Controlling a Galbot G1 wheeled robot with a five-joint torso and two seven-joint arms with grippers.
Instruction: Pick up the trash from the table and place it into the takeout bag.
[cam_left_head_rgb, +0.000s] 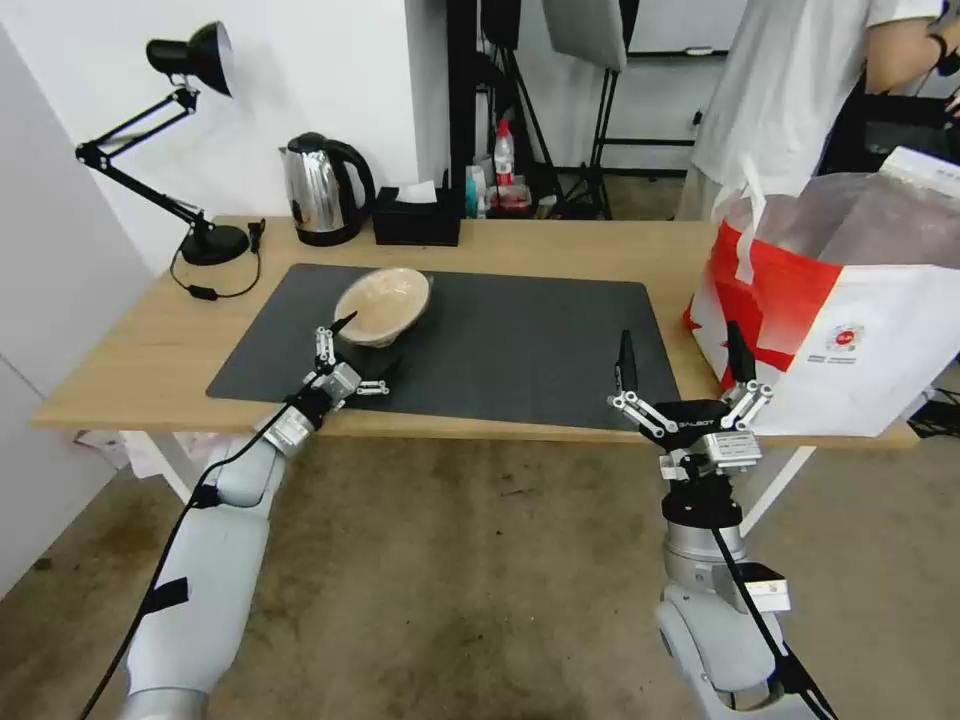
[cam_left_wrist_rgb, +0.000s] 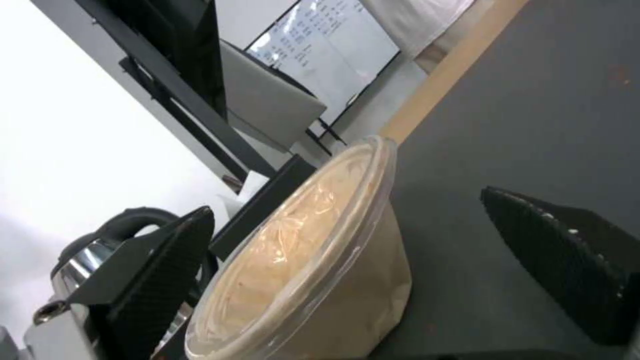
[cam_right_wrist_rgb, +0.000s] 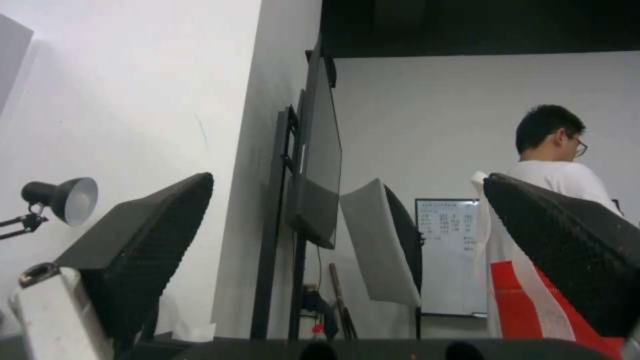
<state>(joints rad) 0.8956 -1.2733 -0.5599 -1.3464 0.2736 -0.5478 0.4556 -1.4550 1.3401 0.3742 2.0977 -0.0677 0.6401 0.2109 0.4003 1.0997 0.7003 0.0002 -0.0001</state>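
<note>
Only the beige paper-pulp bowl looks left on the bench, tilted on the dark mat; the left gripper (jaws spread) brackets it ungrasped; the right gripper waits apart beside the takeout bag.

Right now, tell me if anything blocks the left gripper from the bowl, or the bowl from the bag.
Nothing visible does. The open left gripper already flanks the bowl; only bare mat lies between it and the bag.
</note>
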